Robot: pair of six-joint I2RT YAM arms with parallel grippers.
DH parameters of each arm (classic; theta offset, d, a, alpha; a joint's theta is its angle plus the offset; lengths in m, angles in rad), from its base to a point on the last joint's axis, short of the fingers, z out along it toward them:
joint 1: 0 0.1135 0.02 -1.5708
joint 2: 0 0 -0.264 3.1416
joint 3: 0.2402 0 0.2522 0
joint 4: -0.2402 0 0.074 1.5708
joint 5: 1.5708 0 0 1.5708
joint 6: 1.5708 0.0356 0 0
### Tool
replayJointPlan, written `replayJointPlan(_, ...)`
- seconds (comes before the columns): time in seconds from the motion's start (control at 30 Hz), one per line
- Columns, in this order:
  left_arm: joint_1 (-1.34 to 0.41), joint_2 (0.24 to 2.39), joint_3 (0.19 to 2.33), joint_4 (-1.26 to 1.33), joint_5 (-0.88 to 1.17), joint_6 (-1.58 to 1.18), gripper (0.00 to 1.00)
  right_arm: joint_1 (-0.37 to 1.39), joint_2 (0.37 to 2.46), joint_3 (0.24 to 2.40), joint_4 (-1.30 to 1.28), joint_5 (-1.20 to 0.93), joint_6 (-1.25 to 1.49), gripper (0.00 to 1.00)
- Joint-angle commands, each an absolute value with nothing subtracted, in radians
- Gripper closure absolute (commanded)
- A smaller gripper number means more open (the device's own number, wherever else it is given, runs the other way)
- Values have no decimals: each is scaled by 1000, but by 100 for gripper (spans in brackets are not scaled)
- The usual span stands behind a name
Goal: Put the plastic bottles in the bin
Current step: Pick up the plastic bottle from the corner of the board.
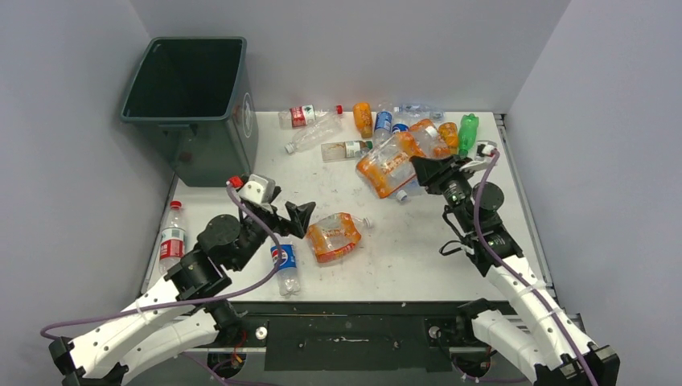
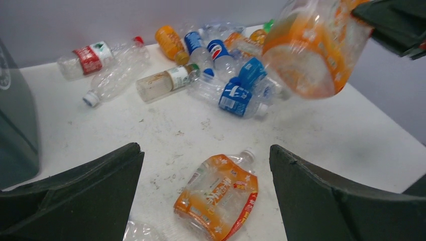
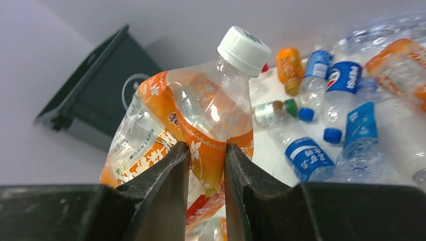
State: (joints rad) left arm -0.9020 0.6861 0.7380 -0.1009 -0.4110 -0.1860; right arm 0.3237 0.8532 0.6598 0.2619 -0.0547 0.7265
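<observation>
right gripper [image 3: 206, 148] tight on orange-labelled bottle [image 3: 201, 100], left gripper [image 2: 204, 149] jaws wide apart

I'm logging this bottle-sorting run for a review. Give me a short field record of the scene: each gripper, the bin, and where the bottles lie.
right gripper: shut on a large orange-labelled bottle with a white cap
left gripper: open, empty, above a flattened orange bottle lying on the table
bin: upright at the far left corner, no bottles visible inside
bottle pile: far right part of the table
stray bottles: blue-labelled bottle near the left arm; red-labelled bottle at the left edge
</observation>
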Motion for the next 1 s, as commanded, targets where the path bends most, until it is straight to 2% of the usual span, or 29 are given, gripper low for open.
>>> replayJointPlan(0.0,-908,626,797,11,-182,-142,4,413,829,762,27,-263,522,95)
replayJointPlan(0.17,-904,708,988,-152,73,-175,4,443,781,785,-75,-536,422,95)
replayJointPlan(0.37,-893,877,1157,-287,335,-283,4,476,646,703,34,-646,396,95)
replayJointPlan(0.57,-833,987,1180,-260,452,-380,4,480,578,665,159,-738,417,95)
replayJointPlan(0.8,-761,1040,1084,-60,695,-512,4,484,581,666,248,-779,467,95)
replayJointPlan(0.97,-764,1053,1053,34,757,-549,4,485,594,660,291,-777,489,95)
